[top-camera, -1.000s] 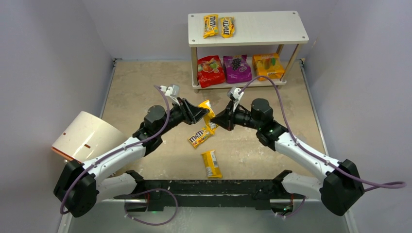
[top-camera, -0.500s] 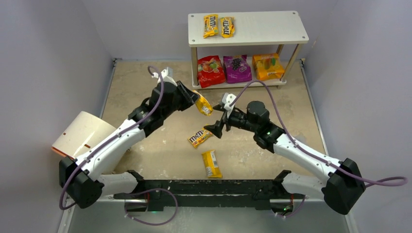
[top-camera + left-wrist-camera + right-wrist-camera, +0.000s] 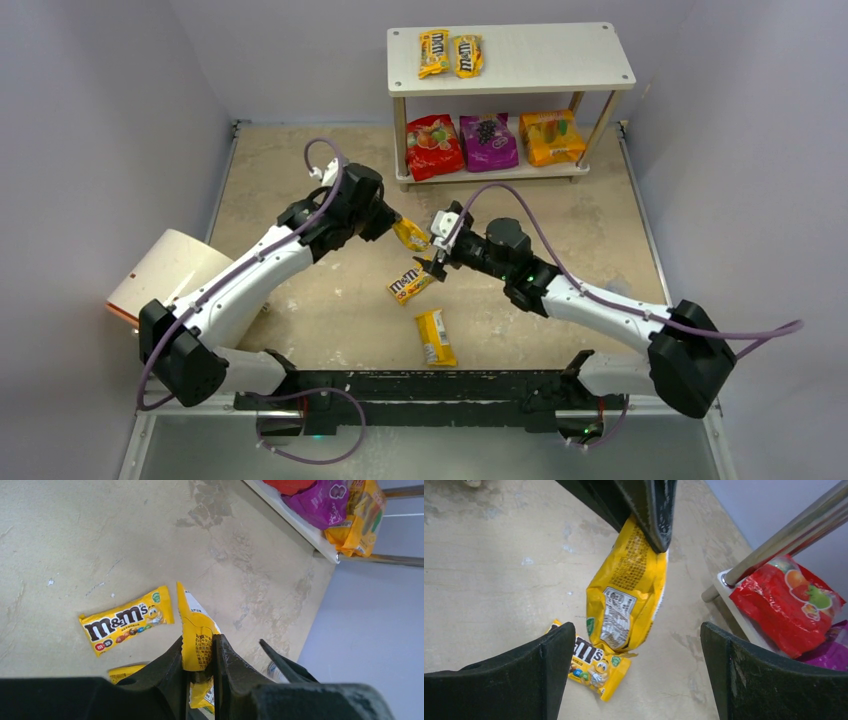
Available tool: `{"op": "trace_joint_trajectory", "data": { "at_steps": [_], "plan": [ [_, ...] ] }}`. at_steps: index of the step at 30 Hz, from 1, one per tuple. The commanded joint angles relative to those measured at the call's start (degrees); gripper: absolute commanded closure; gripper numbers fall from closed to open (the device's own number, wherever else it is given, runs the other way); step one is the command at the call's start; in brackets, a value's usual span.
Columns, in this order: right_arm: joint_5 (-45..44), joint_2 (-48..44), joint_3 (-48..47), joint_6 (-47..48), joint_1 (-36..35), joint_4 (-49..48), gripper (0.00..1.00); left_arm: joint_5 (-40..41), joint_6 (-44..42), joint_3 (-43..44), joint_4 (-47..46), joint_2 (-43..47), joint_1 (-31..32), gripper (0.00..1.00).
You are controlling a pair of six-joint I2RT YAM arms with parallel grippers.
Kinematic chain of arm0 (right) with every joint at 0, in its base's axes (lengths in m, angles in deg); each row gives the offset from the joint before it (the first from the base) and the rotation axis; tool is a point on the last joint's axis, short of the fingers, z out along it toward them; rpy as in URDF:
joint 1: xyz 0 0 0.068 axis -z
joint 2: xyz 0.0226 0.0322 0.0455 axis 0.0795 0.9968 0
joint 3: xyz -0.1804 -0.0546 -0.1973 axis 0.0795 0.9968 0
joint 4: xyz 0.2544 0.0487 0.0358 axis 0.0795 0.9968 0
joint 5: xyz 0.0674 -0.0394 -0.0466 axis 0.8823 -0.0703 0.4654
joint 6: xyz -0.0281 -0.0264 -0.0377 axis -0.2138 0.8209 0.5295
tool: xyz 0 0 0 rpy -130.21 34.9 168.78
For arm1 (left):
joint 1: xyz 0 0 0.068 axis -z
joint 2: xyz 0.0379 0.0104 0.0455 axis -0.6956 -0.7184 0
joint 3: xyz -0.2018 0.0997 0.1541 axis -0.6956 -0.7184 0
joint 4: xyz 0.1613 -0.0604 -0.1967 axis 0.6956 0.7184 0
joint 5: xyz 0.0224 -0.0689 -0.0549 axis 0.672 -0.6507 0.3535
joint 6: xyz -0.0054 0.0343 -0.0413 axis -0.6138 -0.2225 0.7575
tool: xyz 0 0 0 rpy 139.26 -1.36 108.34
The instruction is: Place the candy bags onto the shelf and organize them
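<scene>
Shelf (image 3: 560, 55): two packets (image 3: 433, 52) on top, three pouches (image 3: 487, 141) below. Left gripper (image 3: 199, 647) clamped on a third packet (image 3: 411, 235), right gripper (image 3: 636, 629) gaping beside it; two loose packets (image 3: 411, 284) on table (image 3: 300, 170).

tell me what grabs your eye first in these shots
The left gripper pinches a yellow M&M's packet above the middle of the table, with the right gripper wide open right beside it. At the back, the white shelf already carries two yellow packets on its top tier and a red pouch, a purple pouch and an orange pouch in a row below.
</scene>
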Motion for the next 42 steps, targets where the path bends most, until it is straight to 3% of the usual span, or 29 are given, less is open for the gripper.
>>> {"op": "trace_joint_trajectory", "data": {
  "at_steps": [1, 5, 8, 11, 15, 17, 19, 22, 24, 25, 27, 28, 32, 35, 38, 42],
  "plan": [
    [-0.7, 2.0, -3.0, 0.1, -1.6, -0.9, 0.05, 1.6, 4.6, -0.5, -0.8, 2.1, -0.1, 1.0],
    [-4.3, 4.0, -4.0, -1.0, -2.4, -1.3, 0.05, 1.6, 5.0, -0.4, -0.7, 1.5, -0.1, 1.0],
    [-6.6, 4.9, -4.2, -3.6, -2.5, -3.9, 0.14, 1.8, 5.0, -0.3, -0.7, 1.4, 0.0, 1.0],
    [-7.2, 5.8, -4.9, -6.3, -2.4, -4.6, 0.33, 2.6, 5.3, -0.4, -0.4, 1.7, -0.1, 1.0],
    [-8.4, 5.5, -4.7, -9.9, -2.4, -3.9, 0.74, 4.6, 6.4, -1.2, 0.2, 2.5, 0.0, 1.0],
    [-8.1, 4.8, -4.4, -11.5, -2.4, -2.8, 0.83, 5.5, 6.2, -1.6, -0.2, 2.8, 0.0, 0.98],
    [-6.1, 3.8, -4.8, -13.3, -2.4, 1.0, 0.87, 7.7, 4.8, -1.0, 0.3, 3.5, -0.1, 0.77],
    [-4.1, 1.8, -6.3, -17.1, -2.3, 9.1, 0.88, 13.5, -2.1, 0.7, 2.0, 5.5, -0.3, 0.23],
    [-2.5, 0.7, -8.8, -19.2, -1.3, 17.0, 0.89, 14.9, -18.5, 0.7, -4.6, 8.7, -0.3, 0.08],
    [0.7, -0.1, -9.9, -20.5, -0.7, 20.5, 0.89, 13.7, -27.5, 0.1, -8.4, 10.6, -0.4, 0.07],
    [8.4, -1.6, -11.7, -21.9, 1.1, 27.4, 0.9, 6.9, -50.2, -1.6, -14.6, 14.1, -0.4, 0.02],
    [13.0, -2.4, -12.7, -23.4, 2.0, 31.2, 0.89, 1.1, -57.6, -2.9, -16.9, 15.6, -0.3, 0.0],
    [26.1, -4.2, -17.0, -23.1, 3.6, 43.2, 0.88, -33.2, -77.3, -9.2, -24.8, 17.6, -0.4, 0.0],
    [25.6, -4.1, -20.5, -19.0, 3.7, 53.7, 0.91, -49.2, -81.2, -12.4, -29.8, 17.0, -0.3, 0.0],
    [26.6, -4.0, -20.8, -18.2, 4.1, 56.2, 0.91, -61.3, -82.1, -15.5, -31.2, 16.1, 0.1, 0.0],
    [34.9, -2.1, -22.7, -12.8, 4.1, 61.5, 0.9, -55.2, -79.6, -20.3, -34.0, 16.2, 0.7, 0.01]
  ]
}}
